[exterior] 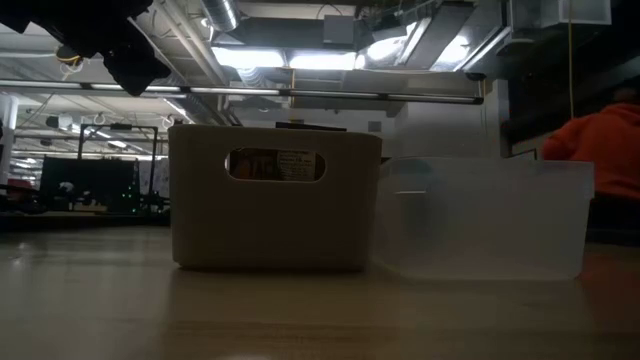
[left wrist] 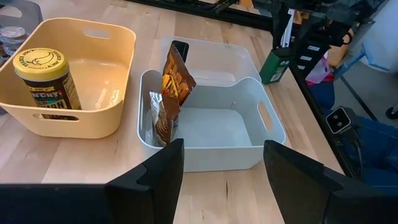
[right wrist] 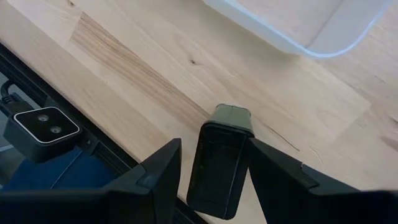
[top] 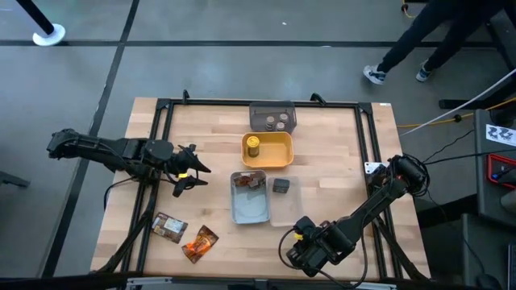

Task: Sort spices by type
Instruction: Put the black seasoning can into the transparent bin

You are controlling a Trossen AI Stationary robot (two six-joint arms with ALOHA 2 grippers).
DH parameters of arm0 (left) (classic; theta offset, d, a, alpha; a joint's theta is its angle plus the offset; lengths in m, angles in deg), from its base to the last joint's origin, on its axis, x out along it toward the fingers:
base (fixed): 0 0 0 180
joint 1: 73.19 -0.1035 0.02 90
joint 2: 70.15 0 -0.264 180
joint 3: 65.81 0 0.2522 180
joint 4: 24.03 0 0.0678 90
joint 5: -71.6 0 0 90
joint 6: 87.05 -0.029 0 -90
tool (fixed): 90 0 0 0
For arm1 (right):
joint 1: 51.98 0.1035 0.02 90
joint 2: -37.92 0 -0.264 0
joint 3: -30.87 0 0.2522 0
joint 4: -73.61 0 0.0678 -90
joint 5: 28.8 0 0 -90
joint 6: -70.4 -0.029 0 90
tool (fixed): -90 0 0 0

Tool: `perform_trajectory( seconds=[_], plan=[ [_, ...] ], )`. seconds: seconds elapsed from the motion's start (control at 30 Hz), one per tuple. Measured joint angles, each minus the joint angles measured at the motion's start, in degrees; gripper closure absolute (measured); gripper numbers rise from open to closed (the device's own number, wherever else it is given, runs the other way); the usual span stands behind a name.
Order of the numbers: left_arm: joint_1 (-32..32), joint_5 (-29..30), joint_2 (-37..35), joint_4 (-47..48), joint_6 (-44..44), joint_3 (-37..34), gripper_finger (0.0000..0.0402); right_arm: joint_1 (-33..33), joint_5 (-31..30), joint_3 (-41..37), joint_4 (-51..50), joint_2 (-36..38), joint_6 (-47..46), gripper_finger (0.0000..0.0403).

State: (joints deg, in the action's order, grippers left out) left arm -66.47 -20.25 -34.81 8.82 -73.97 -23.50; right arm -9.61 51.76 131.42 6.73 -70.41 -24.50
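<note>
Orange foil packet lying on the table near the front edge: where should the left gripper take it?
The orange foil packet lies flat beside the brown packet, so come straight down with the open left gripper and pinch across its crinkled narrow width, probably on the edge facing away from the brown one.

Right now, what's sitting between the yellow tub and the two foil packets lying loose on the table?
In the high view, the pale-blue tub lies between the yellow tub and the loose foil packets; it holds more packets. The rest is bare wood.
</note>
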Motion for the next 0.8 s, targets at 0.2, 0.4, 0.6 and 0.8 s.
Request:
perform_trajectory(
  seconds=[0.2, 0.4, 0.6, 0.8],
  plan=[
    [0.0, 0.0, -0.01, 0.0, 0.01, 0.0, 0.0196, 0.0, 0.03, 0.43, -0.47, 0.0, 0.0, 0.022],
    [0.0, 0.0, -0.01, 0.0, 0.31, 0.0, 0.0196, 0.04, -0.42, 3.8, -5.11, 0.0, -0.01, 0.022],
    [0.0, 0.0, -0.01, 0.02, 0.37, 0.0, 0.0196, 0.04, -0.15, 4.06, -5.12, -0.27, -1.09, 0.022],
    [-0.01, 0.0, -0.01, 0.11, 0.44, 0.0, 0.0196, 0.04, 1.14, 4.04, -4.57, -1.17, -1.33, 0.022]
  ],
)
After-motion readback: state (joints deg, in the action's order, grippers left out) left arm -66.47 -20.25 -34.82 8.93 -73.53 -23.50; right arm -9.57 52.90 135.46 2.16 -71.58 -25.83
